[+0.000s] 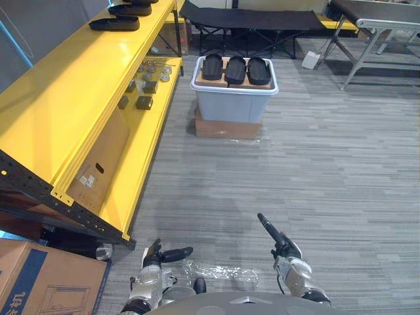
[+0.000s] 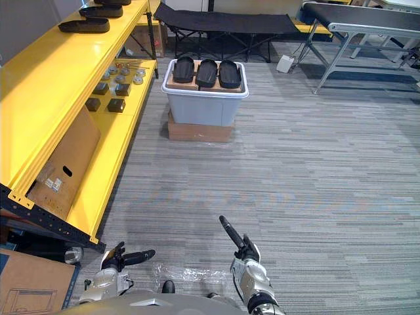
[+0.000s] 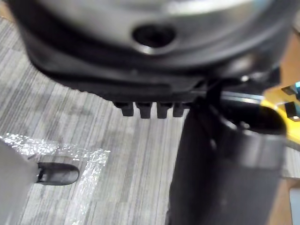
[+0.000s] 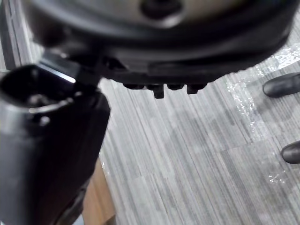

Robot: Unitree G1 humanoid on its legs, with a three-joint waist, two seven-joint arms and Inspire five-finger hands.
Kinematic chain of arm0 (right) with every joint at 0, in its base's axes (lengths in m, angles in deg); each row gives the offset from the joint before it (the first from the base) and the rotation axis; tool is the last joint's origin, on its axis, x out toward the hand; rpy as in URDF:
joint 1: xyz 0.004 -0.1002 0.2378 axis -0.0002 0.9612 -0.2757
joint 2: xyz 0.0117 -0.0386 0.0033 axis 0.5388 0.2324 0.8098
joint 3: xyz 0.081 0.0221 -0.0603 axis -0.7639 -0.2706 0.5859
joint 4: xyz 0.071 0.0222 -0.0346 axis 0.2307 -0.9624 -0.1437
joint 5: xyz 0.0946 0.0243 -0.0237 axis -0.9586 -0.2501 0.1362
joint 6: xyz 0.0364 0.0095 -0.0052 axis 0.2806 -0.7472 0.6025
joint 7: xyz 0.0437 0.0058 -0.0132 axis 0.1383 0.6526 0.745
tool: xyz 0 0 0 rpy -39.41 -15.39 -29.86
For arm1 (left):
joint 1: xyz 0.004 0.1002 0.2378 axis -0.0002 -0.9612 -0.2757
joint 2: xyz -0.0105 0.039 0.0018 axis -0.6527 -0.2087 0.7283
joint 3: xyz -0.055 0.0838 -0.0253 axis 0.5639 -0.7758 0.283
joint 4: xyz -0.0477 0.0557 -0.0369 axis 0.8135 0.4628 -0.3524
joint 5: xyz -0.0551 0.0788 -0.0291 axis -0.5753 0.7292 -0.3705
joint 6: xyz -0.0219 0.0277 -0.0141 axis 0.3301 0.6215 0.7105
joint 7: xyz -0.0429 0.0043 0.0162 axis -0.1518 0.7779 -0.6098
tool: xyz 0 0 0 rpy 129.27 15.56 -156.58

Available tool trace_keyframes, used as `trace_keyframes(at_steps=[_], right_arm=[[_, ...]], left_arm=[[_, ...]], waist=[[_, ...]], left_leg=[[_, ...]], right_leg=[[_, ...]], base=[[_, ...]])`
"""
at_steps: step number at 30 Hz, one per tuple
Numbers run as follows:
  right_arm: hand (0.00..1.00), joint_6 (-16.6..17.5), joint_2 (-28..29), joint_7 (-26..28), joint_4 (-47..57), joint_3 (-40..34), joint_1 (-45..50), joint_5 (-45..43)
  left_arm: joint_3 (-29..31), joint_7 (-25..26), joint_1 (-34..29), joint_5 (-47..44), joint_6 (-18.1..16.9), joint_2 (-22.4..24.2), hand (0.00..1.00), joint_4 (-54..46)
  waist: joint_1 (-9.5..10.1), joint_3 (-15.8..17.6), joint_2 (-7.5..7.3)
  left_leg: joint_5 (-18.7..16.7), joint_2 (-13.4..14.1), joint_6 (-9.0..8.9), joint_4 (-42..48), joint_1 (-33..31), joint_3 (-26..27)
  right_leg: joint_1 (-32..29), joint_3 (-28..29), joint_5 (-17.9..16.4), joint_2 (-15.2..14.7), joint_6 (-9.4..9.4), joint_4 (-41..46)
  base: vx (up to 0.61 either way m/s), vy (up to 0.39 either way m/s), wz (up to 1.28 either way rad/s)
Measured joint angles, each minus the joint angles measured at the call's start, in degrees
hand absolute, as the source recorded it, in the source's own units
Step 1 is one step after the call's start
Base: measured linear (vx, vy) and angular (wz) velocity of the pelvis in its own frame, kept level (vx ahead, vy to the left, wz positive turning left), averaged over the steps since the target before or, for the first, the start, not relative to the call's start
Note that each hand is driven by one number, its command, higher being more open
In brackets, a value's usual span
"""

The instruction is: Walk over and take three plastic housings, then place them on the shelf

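- The left hand and right hand hang low and empty with straight fingers, probably because the walk isn't finished.
- Clear film lies on the floor between them.
- Well ahead, three housings sit side by side on a grey bin, near the yellow shelf.
- The housings are black, smooth, oval shells. Similar ones lie on the shelf top.

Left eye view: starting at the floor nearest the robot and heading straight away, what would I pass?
Clear plastic film → grey bin carrying three black housings → black folding cot.
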Motion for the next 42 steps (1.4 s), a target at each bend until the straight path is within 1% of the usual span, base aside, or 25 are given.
trace_keyframes(at_steps=[2,6,8,11,14,19,22,24,26,28,29,32,34,36,38,42], right_arm=[[1.0,0.0,0.6,0.0,0.0,-1.3,0.2,0.0],[1.0,-0.3,0.8,0.2,0.0,-2.6,0.7,-0.2],[1.0,-1.2,0.8,1.2,0.0,-3.4,1.0,-3.9],[1.0,-1.7,1.1,1.7,0.0,-3.4,1.6,-6.5],[1.0,-2.4,1.5,1.6,0.0,-3.8,1.9,-6.8],[1.0,-2.5,2.7,1.3,0.0,-4.9,2.9,-6.4],[1.0,-2.0,3.2,1.3,0.0,-4.9,3.9,-6.7],[1.0,-1.0,3.5,0.7,0.0,-4.9,4.6,-6.9],[1.0,-0.7,3.6,-2.5,0.0,-5.0,5.1,-6.4],[1.0,-0.2,3.6,-4.3,0.0,-5.6,5.4,-6.5],[1.0,0.3,3.6,-4.8,0.0,-5.6,5.8,-7.1],[1.0,0.4,3.7,-5.0,0.0,-5.6,6.3,-8.1],[1.0,0.6,3.7,-5.0,0.0,-5.7,6.2,-8.5],[1.0,1.4,3.9,-6.8,0.0,-5.6,6.1,-6.1],[1.0,1.7,4.2,-8.4,0.1,-5.6,6.0,-6.2],[1.0,2.1,4.2,-8.9,0.1,-5.6,6.0,-6.1]], left_arm=[[0.0,-0.6,0.2,-0.4,-0.1,0.1,1.0,0.0],[0.1,-2.0,0.2,-1.8,-0.2,0.6,1.0,0.0],[0.1,-3.0,0.3,-2.2,-0.2,0.8,1.0,0.0],[0.7,-4.6,0.2,-2.7,-0.2,0.9,1.0,0.0],[1.4,-5.8,0.2,-5.0,-0.2,1.1,1.0,0.0],[2.2,-5.8,-0.2,-6.7,-0.1,1.5,1.0,0.6],[2.4,-6.4,-0.7,-6.6,-1.5,1.6,1.0,0.7],[2.5,-6.5,-0.7,-6.7,-1.8,1.8,1.0,0.7],[3.6,-6.5,-0.9,-6.7,-1.8,2.2,1.0,0.7],[4.1,-6.5,-0.9,-6.7,-1.8,2.3,1.0,0.7],[4.4,-6.5,-1.0,-6.9,-1.8,2.3,1.0,0.7],[4.5,-6.4,-1.2,-6.9,-1.9,2.1,1.0,0.7],[4.5,-6.4,-1.2,-6.8,-2.0,2.2,1.0,0.7],[4.5,-6.4,-1.2,-6.6,-2.2,2.5,1.0,0.7],[4.5,-6.3,-1.3,-6.6,-2.4,2.8,1.0,0.7],[4.4,-6.4,-1.5,-6.6,-2.5,3.2,1.0,0.7]], waist=[[-0.06,-0.1,-0.06],[0.05,-0.2,-0.08],[0.11,-0.3,-0.19],[0.19,-0.5,-0.33],[0.16,-0.7,-0.33],[0.13,-1.9,-0.21],[0.16,-2.1,-0.06],[0.21,-2.3,-0.02],[0.12,-2.5,0.02],[0.18,-2.5,0.02],[0.21,-2.5,-0.13],[0.22,-2.9,-0.73],[0.22,-3.0,-0.76],[0.21,-3.1,-0.55],[0.22,-3.3,-0.16],[0.16,-3.6,0.34]], left_leg=[[-0.3,0.0,-0.44,0.0,0.0,0.2],[-0.4,0.0,-0.42,0.0,0.0,0.4],[-0.6,0.0,-0.49,0.0,0.0,0.8],[-0.6,0.0,-0.52,0.0,0.1,1.4],[-0.5,0.0,-0.41,0.0,0.3,1.7],[-0.5,0.0,-0.41,0.0,0.5,1.8],[-0.9,0.0,-0.95,0.0,0.8,2.0],[-1.0,0.0,-0.92,0.0,0.8,2.3],[-1.5,0.2,-0.38,0.0,0.8,4.5],[-1.7,0.0,-0.09,0.0,0.8,4.7],[-1.8,-0.1,0.06,0.0,0.8,4.8],[-1.8,-0.3,0.14,0.0,0.8,4.9],[-1.6,-0.4,0.42,0.0,0.9,4.9],[-1.6,-0.5,0.43,0.0,0.9,4.9],[-1.6,-0.5,0.44,0.0,1.0,4.9],[-1.6,-0.4,0.34,0.0,1.0,5.0]], right_leg=[[0.2,-0.1,0.1,0.0,0.14,-0.4],[0.3,-0.1,0.1,0.0,0.15,-0.4],[0.3,0.0,0.1,-0.1,0.15,-0.5],[0.3,0.2,0.1,-0.1,0.15,-0.5],[0.4,0.3,0.1,-0.1,0.15,-0.5],[0.5,0.4,0.1,-0.1,0.15,-0.5],[0.7,0.4,0.1,-0.2,0.16,-0.4],[0.7,0.4,0.1,-0.3,0.18,-0.4],[0.7,0.3,0.1,-0.5,0.23,-0.4],[0.7,0.3,0.2,-0.7,0.36,-0.4],[0.7,0.3,0.2,-0.8,0.4,-0.4],[0.7,0.1,0.2,-1.0,0.42,-0.5],[0.7,0.0,0.2,-1.0,0.42,-0.4],[0.7,-0.1,0.2,-1.1,0.42,-0.4],[0.8,-0.2,0.2,-1.1,0.42,-0.4],[0.8,-0.2,0.2,-1.0,0.42,-0.4]], base=[[-0.02,-0.006,-0.01],[0.0,0.0,0.0],[0.0,0.0,0.0],[0.01,-0.008,-0.03],[0.0,-0.01,-0.03],[-0.01,-0.003,0.0],[-0.04,-0.01,-0.01],[-0.04,-0.003,-0.01],[0.0,0.0,0.0],[0.0,0.0,0.0],[0.02,0.026,-0.04],[0.03,0.01,-0.03],[0.0,0.0,0.0],[0.0,0.0,0.0],[0.0,0.0,0.0],[-0.04,-0.022,0.0]])
